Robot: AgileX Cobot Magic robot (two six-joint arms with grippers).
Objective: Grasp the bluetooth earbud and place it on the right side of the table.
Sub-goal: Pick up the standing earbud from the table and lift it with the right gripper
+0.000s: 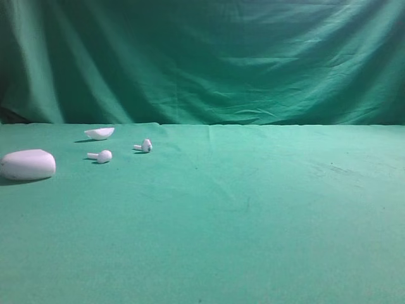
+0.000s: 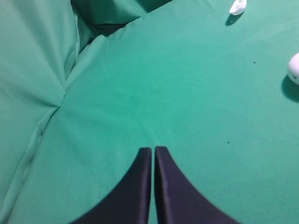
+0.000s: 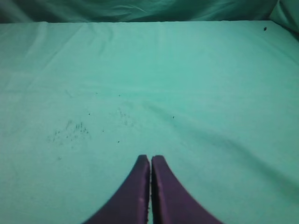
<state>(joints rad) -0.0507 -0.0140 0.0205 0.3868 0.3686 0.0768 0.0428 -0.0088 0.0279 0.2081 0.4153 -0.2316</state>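
- We are seeing the table [image 1: 253, 215] lying under creased green cloth, with a green backdrop [image 1: 221, 57] hanging behind it.
- Two earbuds are lying on the left of the exterior view: one earbud [image 1: 101, 156] with its stem pointing toward 9 o'clock, and a second bud [image 1: 145, 145] just at its 2 o'clock, apart from it.
- We cannot tell which of the two is the task's own; both are resting on the left side, well away from the right side.
- A shallow white lid [image 1: 99, 133] is sitting at 12 o'clock of the first earbud, near the back edge.
- A white oval case [image 1: 28, 164] is lying at 8 o'clock of that earbud, by the left border.
- Our left gripper [image 2: 153, 150] is hovering over bare cloth, its jaws pressed together on nothing.
- Our right gripper [image 3: 150, 158] is likewise closed narrow and holding nothing, above faintly speckled cloth.
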